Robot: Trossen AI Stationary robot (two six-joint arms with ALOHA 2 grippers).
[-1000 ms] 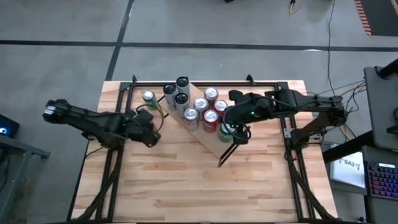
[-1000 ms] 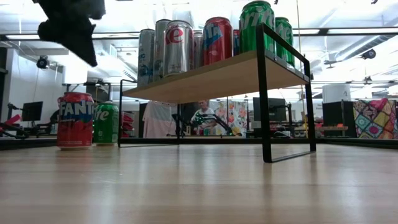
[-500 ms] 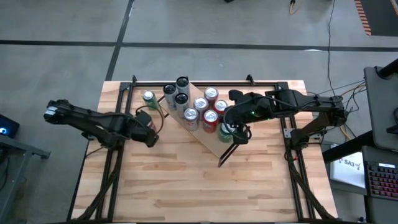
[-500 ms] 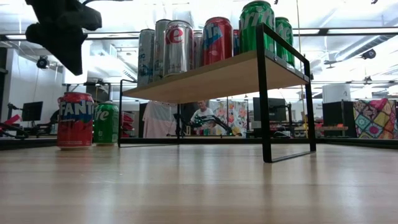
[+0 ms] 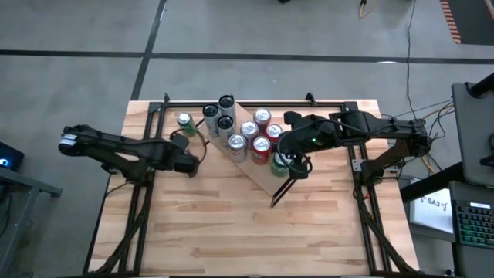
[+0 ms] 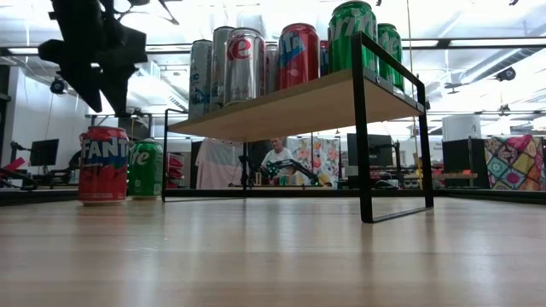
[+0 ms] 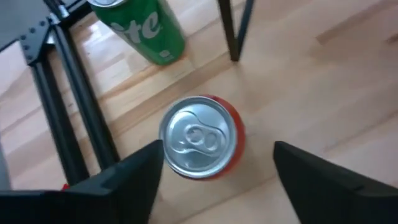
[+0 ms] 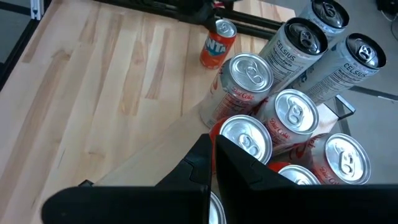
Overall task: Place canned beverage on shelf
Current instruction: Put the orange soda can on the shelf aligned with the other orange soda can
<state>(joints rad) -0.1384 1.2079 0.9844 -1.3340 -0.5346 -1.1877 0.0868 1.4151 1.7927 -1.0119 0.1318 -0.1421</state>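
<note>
The left tool hovered with its fingers spread above the orange can, which stood on the surface beside the shelf. The right tool stayed clenched and empty over the shelf's cans.

Bright, even overhead light is washing the scene, and ceiling strip lights are glaring white in the low view. The near tabletop is blurring out of focus there. The orange can lid is catching a soft sheen.
</note>
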